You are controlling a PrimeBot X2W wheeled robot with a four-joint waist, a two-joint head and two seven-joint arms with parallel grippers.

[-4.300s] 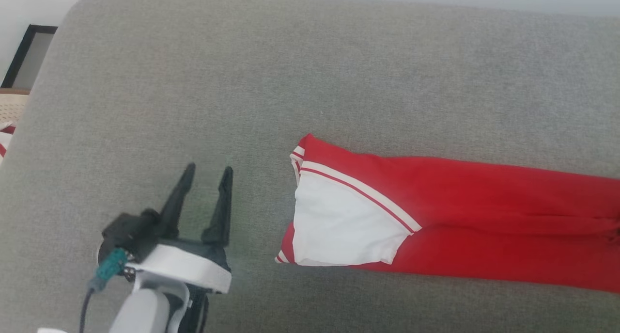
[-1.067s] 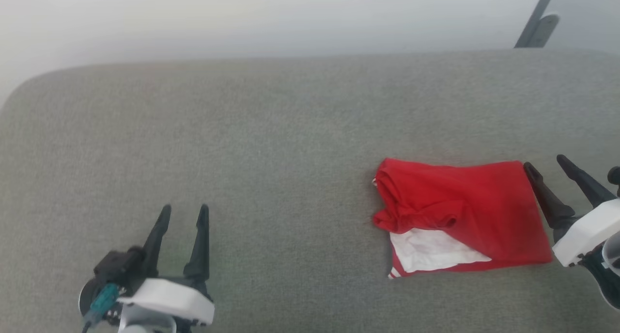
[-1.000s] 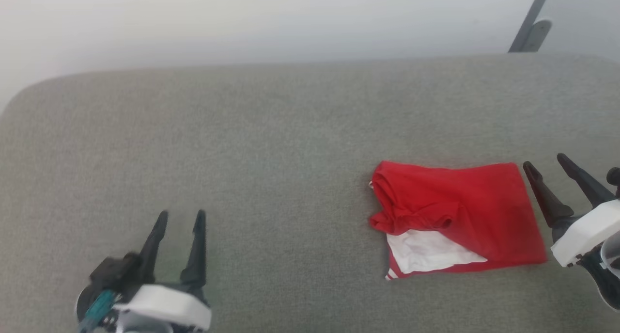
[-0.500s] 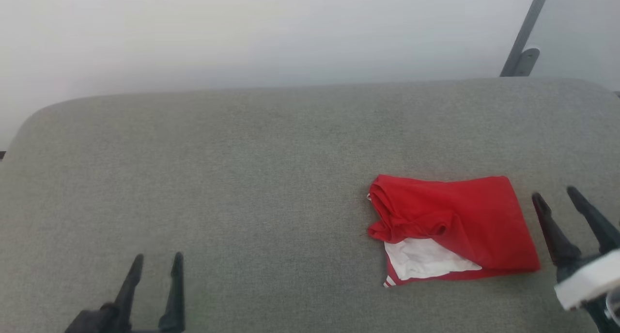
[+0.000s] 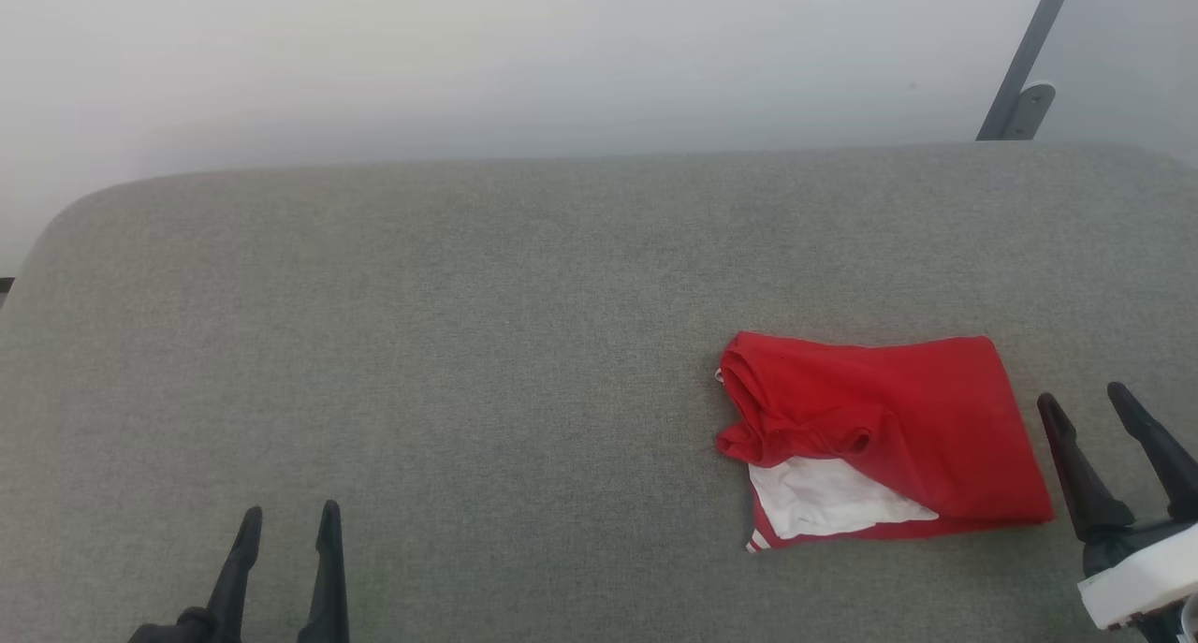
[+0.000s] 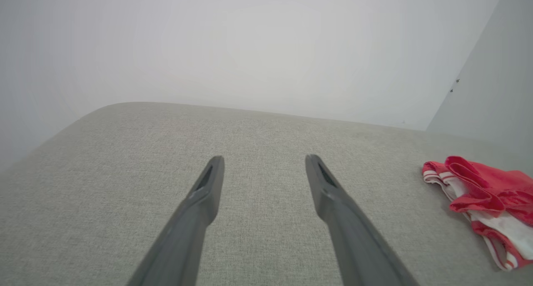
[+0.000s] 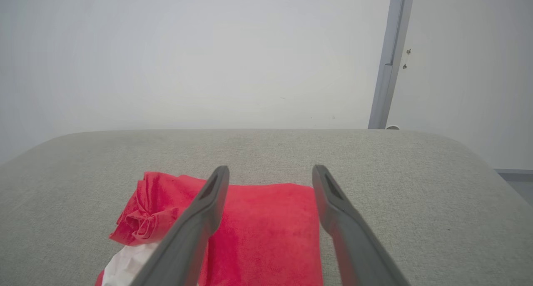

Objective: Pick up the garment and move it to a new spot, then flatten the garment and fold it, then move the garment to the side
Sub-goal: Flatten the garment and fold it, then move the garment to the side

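a: where do we see the garment (image 5: 898,418)?
b: folded on the grey cushion (image 5: 468,343), right part; much free room at left.
a: our grippers?
b: left gripper (image 5: 291,509) low, right gripper (image 5: 1081,394) just beside the garment; both jaws open, empty.

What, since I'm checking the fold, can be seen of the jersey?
The jersey is soft-looking red fabric folded into a rough rectangle, lying flat on the grey cushion, right of its middle. Its left end is bunched and rumpled; a white panel with striped trim shows at the near left corner. The open right gripper stands just off its right edge, apart from it.
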